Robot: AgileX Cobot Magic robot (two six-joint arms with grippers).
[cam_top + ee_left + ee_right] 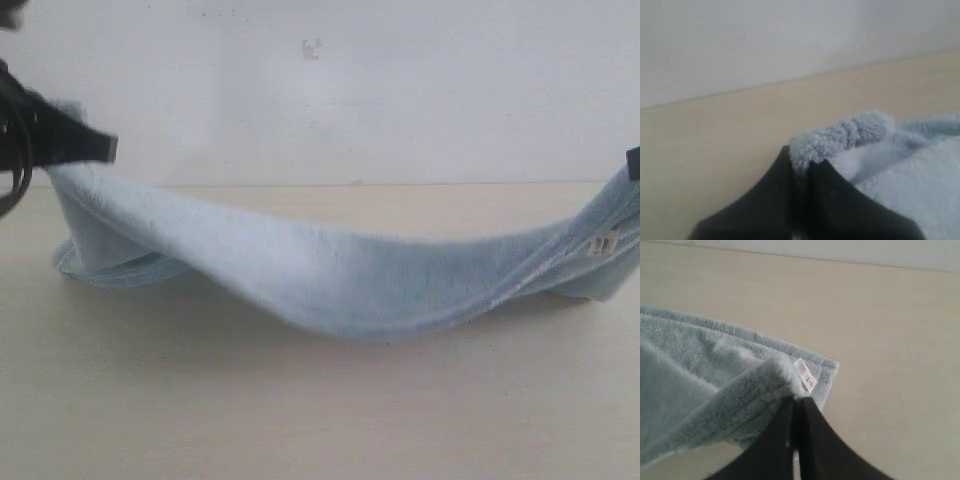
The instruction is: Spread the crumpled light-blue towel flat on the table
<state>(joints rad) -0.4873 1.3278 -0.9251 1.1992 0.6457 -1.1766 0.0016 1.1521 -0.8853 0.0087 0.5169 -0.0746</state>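
The pale-blue towel (340, 275) hung in a long sling with its belly in the air above the counter (300, 420), apparently because only two corners were raised. Above the counter, the left gripper (801, 162) was pressed together on one fluffy corner and the right gripper (796, 399) pinched the corner beside the white label (805, 375). They were held wide apart, seemingly to draw the cloth taut for laying flat. Behind the counter rose the white wall (400, 90).

The towel (340, 280) is plain pale blue with no pattern, and its small label (805, 375) is white with tiny reddish print. The table (300, 420) is an even beige without marks, and the wall (400, 90) is white. The left gripper (802, 160) and the right gripper (797, 400) are both black.
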